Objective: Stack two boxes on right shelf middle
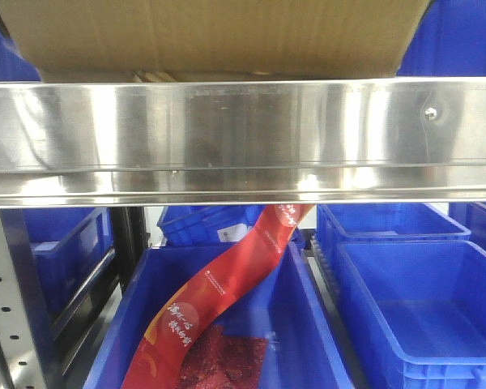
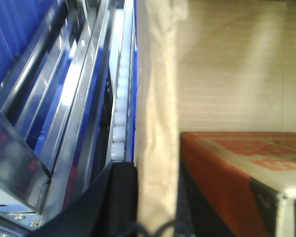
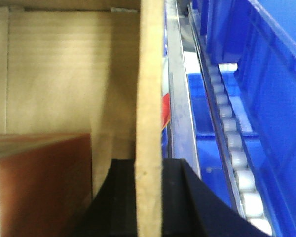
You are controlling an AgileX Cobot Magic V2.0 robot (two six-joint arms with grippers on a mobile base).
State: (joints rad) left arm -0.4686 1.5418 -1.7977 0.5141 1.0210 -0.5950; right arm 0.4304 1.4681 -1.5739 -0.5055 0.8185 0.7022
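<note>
Your cardboard box (image 1: 211, 36) sat just above the shelf lip (image 1: 243, 138) in the front view, its tan face filling the top of the picture and its lower edge right at the lip's upper rim; whether it rested on the shelf level or hung clear of it, you could not tell. In the right wrist view the box's side wall (image 3: 150, 118) stood edge-on between the black fingers of the right gripper (image 3: 149, 197), one pad (image 3: 123, 197) inside the box and the other outside, so that gripper was clenched on the wall. Inside the box, beside that inner pad, lay an orange-brown carton (image 3: 44, 182). In the left wrist view the opposite wall (image 2: 158, 123) ran up the middle of the picture with one dark finger (image 2: 116, 197) of the left gripper (image 2: 155, 212) pressed against its outer face; the inner finger was plainly visible too, dark against the inner face, so the wall stood between both fingers. The same orange carton (image 2: 227, 168) showed inside. Outward of each wall ran steel rails and white roller tracks (image 3: 232, 143). Below the shelf lip stood blue bins (image 1: 421, 300), one holding a red packet strip (image 1: 219, 300), with a grey perforated upright (image 1: 8, 300) at the left.
</note>
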